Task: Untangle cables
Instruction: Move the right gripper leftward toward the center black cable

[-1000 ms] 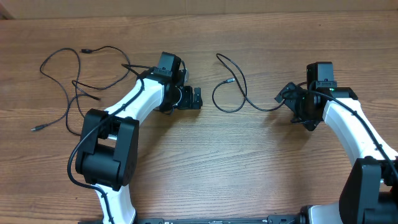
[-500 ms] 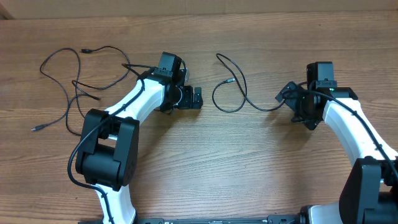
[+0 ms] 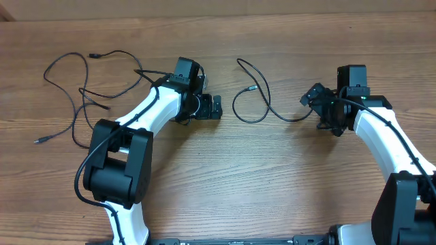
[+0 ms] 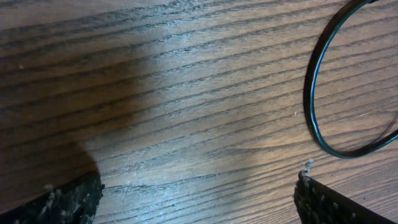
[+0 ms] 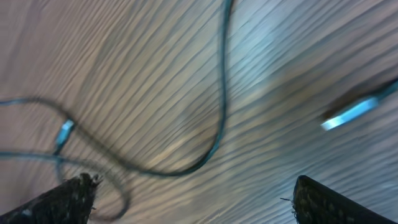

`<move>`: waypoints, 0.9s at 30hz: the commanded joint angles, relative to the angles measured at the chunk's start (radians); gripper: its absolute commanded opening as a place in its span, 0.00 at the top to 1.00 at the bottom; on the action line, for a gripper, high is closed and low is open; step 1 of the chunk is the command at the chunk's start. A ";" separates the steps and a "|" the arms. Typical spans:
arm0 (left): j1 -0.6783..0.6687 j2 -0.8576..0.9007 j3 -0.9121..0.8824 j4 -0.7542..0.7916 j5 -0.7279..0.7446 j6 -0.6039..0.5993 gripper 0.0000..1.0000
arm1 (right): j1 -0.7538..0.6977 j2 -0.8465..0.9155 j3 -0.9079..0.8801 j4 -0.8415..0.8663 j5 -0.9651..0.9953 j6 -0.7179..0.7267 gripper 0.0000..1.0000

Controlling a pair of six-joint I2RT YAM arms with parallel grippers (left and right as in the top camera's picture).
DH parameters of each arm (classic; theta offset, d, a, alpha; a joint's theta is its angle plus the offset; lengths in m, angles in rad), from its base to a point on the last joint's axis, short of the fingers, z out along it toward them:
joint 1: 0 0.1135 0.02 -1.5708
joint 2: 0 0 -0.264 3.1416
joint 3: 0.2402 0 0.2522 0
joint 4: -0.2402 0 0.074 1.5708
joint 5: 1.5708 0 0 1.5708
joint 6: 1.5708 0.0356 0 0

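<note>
Count, claws: two on show, a left claw (image 3: 215,107) and a right claw (image 3: 320,112), both low over the wooden table (image 3: 272,190).
Count, cables: a loose tangle (image 3: 82,95) on the left that looks like two strands, though the crossings make that hard to call, plus one single cable (image 3: 262,102) in the middle.
Tangle, place: toward the far-left corner of the table, well to the left of the left claw.
Tangle, lie: sprawled wide, with loops up toward the far edge. One thin tail trails toward the left edge, and its plug tip (image 3: 37,141) points left.
Left claw: jaws spread wide, aimed right, and the wrist view shows only bare wood between the fingertips.
Single cable, place: mid-table, nearer the far edge, between the two claws. Its loop sits just right of the left claw, apart from it.
Single cable, lie: one bend lies up toward the far edge, then it curls into an open loop around a silver-tipped plug (image 3: 251,88). The tail runs off to the right, so the long axis is roughly left to right.
Right claw: jaws wide apart, aimed left, with the cable's tail reaching right up to it. I cannot tell whether they touch. The blurred wrist view shows strands ahead of the fingertips.
</note>
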 commanded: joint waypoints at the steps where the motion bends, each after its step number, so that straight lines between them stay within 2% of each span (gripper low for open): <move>1: -0.003 0.041 -0.039 0.000 -0.031 0.014 0.00 | -0.001 0.006 -0.005 0.023 -0.164 0.013 0.00; 9: -0.003 0.041 -0.039 0.000 -0.032 0.014 0.00 | 0.038 0.017 -0.005 0.111 -0.140 0.013 0.00; 14: -0.003 0.041 -0.039 0.000 -0.032 0.014 0.00 | 0.100 0.047 -0.005 0.153 0.006 0.014 0.00; 17: -0.003 0.041 -0.039 0.000 -0.032 0.014 0.00 | 0.134 0.079 -0.005 0.200 0.030 0.073 0.00; 21: -0.003 0.041 -0.039 0.000 -0.032 0.014 0.00 | 0.167 0.133 -0.005 0.252 0.029 0.221 0.00; 27: -0.003 0.041 -0.039 0.002 -0.032 0.014 0.00 | 0.182 0.196 -0.005 0.315 0.029 0.328 0.00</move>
